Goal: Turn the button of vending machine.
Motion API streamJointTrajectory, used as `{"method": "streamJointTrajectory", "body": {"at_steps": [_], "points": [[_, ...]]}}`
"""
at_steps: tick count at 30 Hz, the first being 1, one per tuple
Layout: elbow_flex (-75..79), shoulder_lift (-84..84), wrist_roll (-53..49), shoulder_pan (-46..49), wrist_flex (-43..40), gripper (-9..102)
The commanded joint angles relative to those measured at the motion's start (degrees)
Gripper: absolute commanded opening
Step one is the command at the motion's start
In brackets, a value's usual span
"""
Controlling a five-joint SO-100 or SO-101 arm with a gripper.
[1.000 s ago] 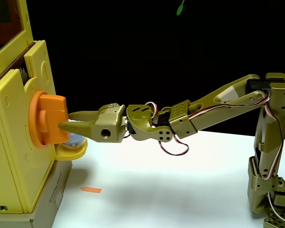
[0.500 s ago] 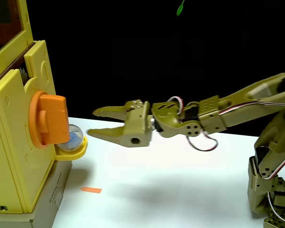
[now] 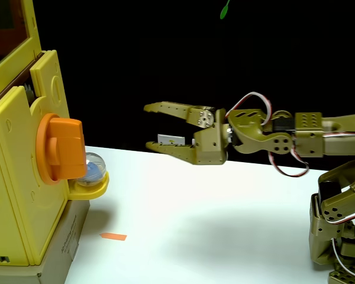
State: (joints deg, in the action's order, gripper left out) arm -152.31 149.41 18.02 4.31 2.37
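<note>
In the fixed view the two olive-green plastic fingers of the robot's gripper stand spread apart, tapered to blunt points, with nothing between them; the upper one is ribbed along its edge and the lower one carries a pale flat pad. A second ago these fingers were pinched on the bar of the large orange plastic knob; half a second ago they had let go and drawn back a little; now they hang well apart from it, higher over the white table, with the olive-green jointed arm stretched nearly level and its red and white wires looping beneath.

The knob, a round disc with a thick flat bar, sits on the front of the pale-yellow plastic toy vending machine at the left, its bar upright as before. Just below it a clear round capsule rests in the small yellow rounded tray. A small orange strip lies flat on the table nearby.
</note>
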Motion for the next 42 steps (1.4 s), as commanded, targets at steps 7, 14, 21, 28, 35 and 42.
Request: {"method": "streamJointTrajectory", "body": {"at_steps": [7, 14, 21, 28, 35, 42], "points": [[-18.4, 17.2, -17.6, -3.7, 8.4, 9], [-32.7, 26.5, -14.9, -4.6, 18.0, -1], [-34.0, 33.9, -17.8, -4.4, 13.1, -1], [-41.7, 36.4, -27.2, -7.5, 24.5, -1], [-41.7, 41.7, -22.7, -7.1, 10.5, -1], [-41.7, 50.8, -20.3, -6.5, -14.1, 0]]}}
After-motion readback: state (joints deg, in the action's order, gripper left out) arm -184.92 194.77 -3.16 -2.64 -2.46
